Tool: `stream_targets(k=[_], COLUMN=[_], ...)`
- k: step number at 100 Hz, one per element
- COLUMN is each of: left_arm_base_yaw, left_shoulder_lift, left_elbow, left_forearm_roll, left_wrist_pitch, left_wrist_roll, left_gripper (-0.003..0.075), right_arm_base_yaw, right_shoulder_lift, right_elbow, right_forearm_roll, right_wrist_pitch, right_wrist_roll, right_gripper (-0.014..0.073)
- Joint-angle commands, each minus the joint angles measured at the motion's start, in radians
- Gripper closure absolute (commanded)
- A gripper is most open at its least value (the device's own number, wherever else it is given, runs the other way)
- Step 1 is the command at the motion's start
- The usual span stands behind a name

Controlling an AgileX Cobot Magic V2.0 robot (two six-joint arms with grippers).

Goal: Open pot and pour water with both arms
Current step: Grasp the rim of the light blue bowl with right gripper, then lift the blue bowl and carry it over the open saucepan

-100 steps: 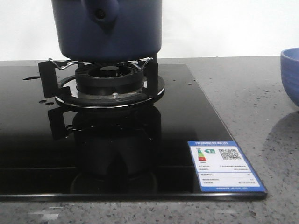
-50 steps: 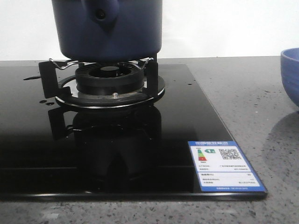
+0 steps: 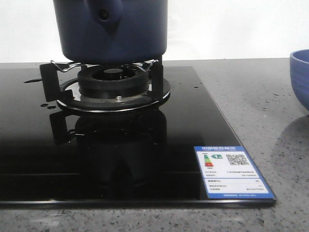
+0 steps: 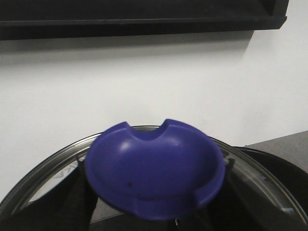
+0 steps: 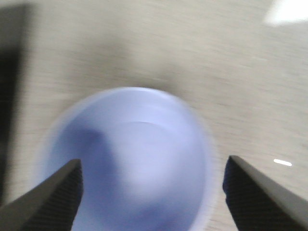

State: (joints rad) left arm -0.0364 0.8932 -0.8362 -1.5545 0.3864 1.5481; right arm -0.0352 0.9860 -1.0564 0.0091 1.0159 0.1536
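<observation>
The dark navy pot (image 3: 111,29) stands on the burner stand (image 3: 113,82); its handle stub (image 3: 104,12) points toward the camera and its top is out of frame. In the left wrist view my left gripper (image 4: 154,204) is closed around the blue knob (image 4: 154,168) of the glass lid (image 4: 43,178), with dark fingers (image 4: 72,202) on both sides. My right gripper (image 5: 151,192) is open wide above a light blue bowl (image 5: 130,163), blurred. Neither gripper shows in the front view.
The black glass stove top (image 3: 193,121) carries a blue and white label (image 3: 231,171) near its front right corner. The light blue bowl (image 3: 300,77) stands on the grey counter at the far right edge. A white wall lies behind.
</observation>
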Motion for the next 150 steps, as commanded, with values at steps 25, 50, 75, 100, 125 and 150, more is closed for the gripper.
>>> stream_targets(k=[25, 50, 75, 100, 125, 150], left_arm_base_yaw=[-0.091, -0.117, -0.117, -0.117, -0.117, -0.117], left_shoulder_lift=[-0.019, -0.019, -0.019, -0.019, -0.019, -0.019], left_elbow=[-0.031, -0.031, -0.031, -0.031, -0.031, -0.031], left_forearm_roll=[-0.06, -0.06, -0.06, -0.06, -0.06, -0.06], left_wrist_pitch=[-0.062, -0.09, -0.09, -0.09, -0.09, -0.09], left_wrist_roll=[-0.003, -0.003, -0.003, -0.003, -0.003, -0.003], left_gripper=[0.05, 0.05, 0.05, 0.05, 0.05, 0.05], right_arm_base_yaw=[-0.115, -0.12, -0.12, -0.12, -0.12, -0.12], right_shoulder_lift=[0.122, 0.176, 0.202, 0.204, 0.202, 0.188], right_elbow=[-0.059, 0.001, 0.1, 0.151, 0.15, 0.082], right_forearm_roll=[-0.015, 0.015, 0.037, 0.127, 0.132, 0.149], right_wrist_pitch=[0.025, 0.015, -0.055, -0.13, -0.164, -0.133], right_wrist_roll=[0.05, 0.05, 0.05, 0.05, 0.05, -0.014], right_gripper=[0.013, 0.0198, 0.0199, 0.0382, 0.0662, 0.0662])
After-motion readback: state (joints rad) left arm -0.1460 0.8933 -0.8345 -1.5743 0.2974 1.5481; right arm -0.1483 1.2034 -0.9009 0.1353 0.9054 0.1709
